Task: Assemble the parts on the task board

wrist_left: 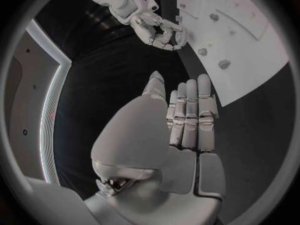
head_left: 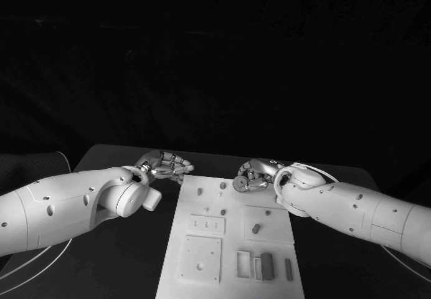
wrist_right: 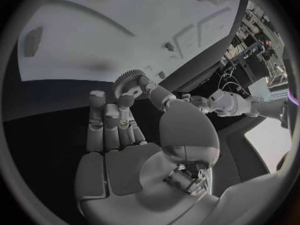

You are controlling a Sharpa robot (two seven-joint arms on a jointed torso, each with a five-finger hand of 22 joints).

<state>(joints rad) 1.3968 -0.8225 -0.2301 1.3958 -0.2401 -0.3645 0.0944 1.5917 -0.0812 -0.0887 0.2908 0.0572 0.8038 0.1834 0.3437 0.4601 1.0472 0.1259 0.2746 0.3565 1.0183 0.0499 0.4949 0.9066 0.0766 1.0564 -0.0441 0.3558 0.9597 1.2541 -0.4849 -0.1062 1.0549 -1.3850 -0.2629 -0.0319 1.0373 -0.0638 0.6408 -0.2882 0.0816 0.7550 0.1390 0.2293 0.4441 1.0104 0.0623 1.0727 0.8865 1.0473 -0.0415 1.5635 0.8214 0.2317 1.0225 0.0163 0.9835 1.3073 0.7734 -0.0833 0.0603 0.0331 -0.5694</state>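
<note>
The task board [head_left: 232, 240] looks like matt white plastic, smooth, with raised plates and shallow recesses in the same finish. The small parts [head_left: 266, 262] standing toward its 12 o'clock end look like duller grey plastic. The table [head_left: 337, 261] around it is matt black and takes almost no shine. Both arms wear smooth white plastic shells with a soft gloss. The left hand [head_left: 167, 166] and right hand [head_left: 254, 175] look like brushed silver metal with a satin sheen, their segments smooth-faced. The gear [wrist_right: 128, 81] pinched in the right hand's fingertips [wrist_right: 125, 101] looks grey and matt, its rim finely toothed; whether metal or plastic cannot be told
</note>
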